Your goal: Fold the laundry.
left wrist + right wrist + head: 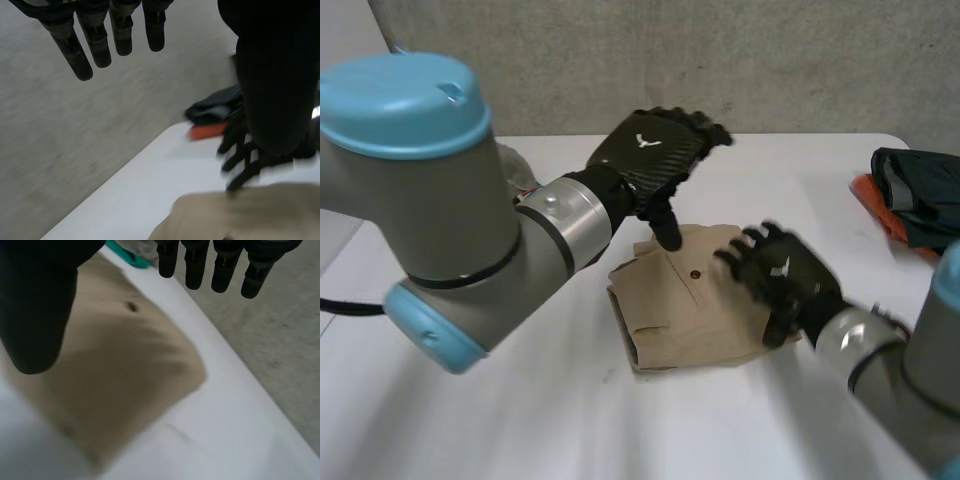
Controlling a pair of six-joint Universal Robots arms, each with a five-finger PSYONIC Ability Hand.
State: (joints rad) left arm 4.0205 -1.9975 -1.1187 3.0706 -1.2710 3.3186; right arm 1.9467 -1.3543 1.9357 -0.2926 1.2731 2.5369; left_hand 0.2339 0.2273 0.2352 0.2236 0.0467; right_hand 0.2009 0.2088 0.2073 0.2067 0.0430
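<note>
On the table (520,420), tan shorts (680,305) lie beneath left hand (655,150) and right hand (785,278); both straight-fingered, empty

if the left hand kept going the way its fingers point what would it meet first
Nothing near: the left hand points past the table's far edge, so probably the grey wall, though depth is unclear.

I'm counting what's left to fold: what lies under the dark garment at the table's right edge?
An orange item pokes out beneath the dark garment; the rest of it is covered.
</note>
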